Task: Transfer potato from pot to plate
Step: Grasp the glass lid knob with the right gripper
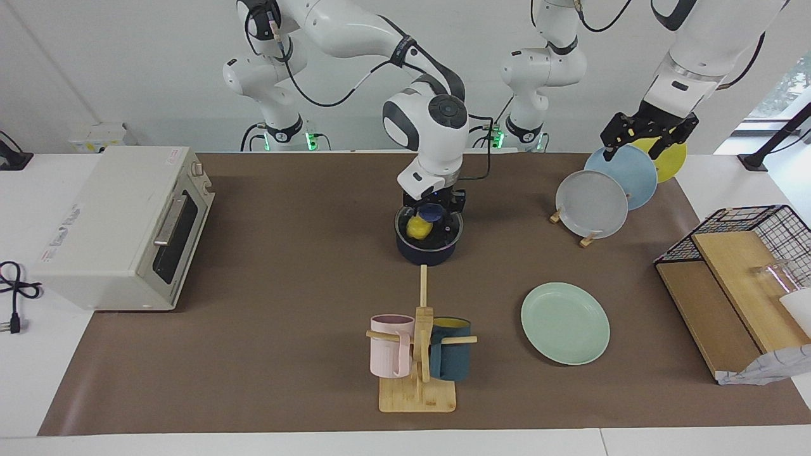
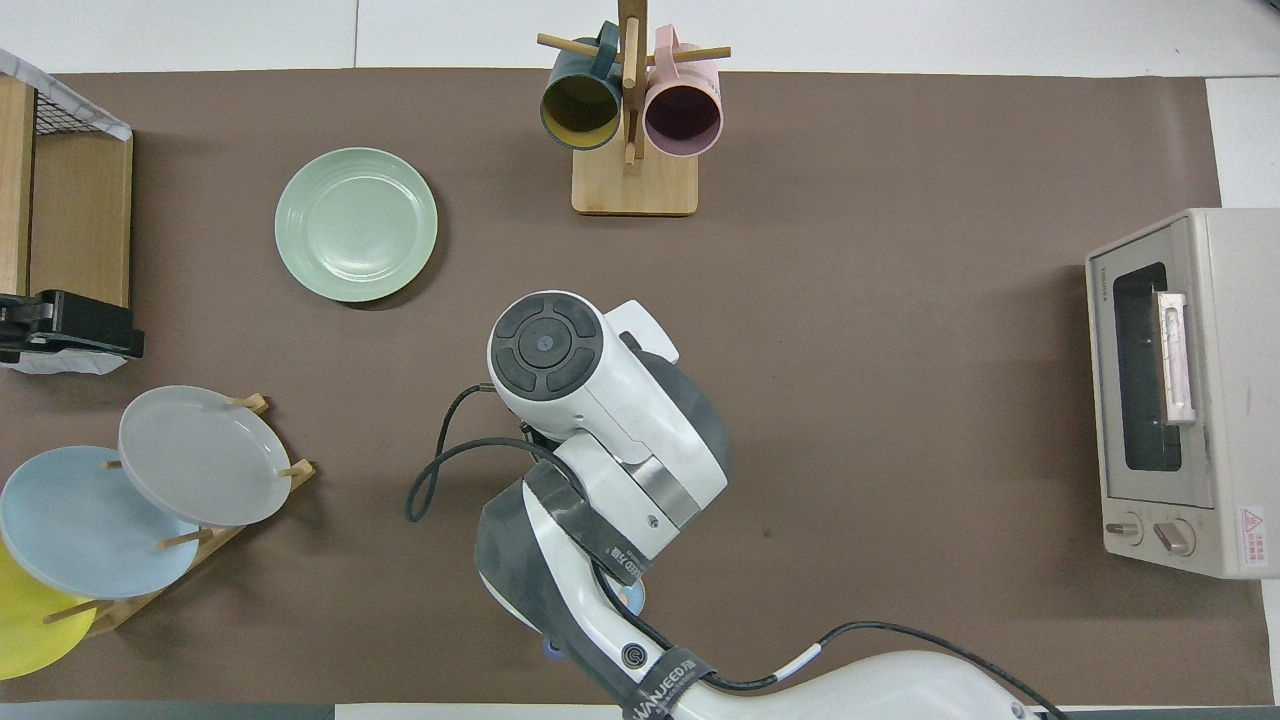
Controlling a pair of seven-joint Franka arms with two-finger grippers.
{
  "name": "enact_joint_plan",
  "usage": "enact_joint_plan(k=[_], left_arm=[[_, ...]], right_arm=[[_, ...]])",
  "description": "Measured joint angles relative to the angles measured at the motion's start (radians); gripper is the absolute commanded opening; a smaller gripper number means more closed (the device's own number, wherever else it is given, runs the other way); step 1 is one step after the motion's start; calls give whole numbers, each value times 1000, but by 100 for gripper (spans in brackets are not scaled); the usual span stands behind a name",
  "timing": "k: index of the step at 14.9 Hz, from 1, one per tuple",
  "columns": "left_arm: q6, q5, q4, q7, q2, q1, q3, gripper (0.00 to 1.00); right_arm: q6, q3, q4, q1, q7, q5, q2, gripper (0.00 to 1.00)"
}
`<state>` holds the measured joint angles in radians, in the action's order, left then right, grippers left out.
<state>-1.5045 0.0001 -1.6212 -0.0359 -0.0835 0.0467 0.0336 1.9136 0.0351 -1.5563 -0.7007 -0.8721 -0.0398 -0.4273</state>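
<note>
Yellow potato (image 1: 418,226) lies inside the navy pot (image 1: 428,244) mid-surface; the right end effector (image 1: 433,215) is over the pot at the lid's blue knob, grip undecidable; the left end effector (image 1: 646,135), fingers spread, waits over the plate rack (image 1: 607,183); the mint plate (image 1: 565,323) sits toward the edge away from the robots.

Potato (image 1: 418,226) sits in the pot (image 1: 428,252). Plate (image 1: 565,323) lies farther out, toward the left arm's end.

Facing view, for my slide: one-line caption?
Right tool over the pot at the lid knob; plate bare.
</note>
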Motion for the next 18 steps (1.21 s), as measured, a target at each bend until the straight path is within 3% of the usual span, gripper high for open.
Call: enact_joint_plan(k=[5,14,18], left_arm=[[-2,0,0,0,-1,0,0,100],[-6,0,-1,0,-1,0,0,100],[-8,0,-1,0,-1,0,0,100]], right_arm=[[0,0,-2,0,38,0,2,72],[-8,0,-14,0,74,0,9,47],[-8,0,-14,0,83,0,10,47]])
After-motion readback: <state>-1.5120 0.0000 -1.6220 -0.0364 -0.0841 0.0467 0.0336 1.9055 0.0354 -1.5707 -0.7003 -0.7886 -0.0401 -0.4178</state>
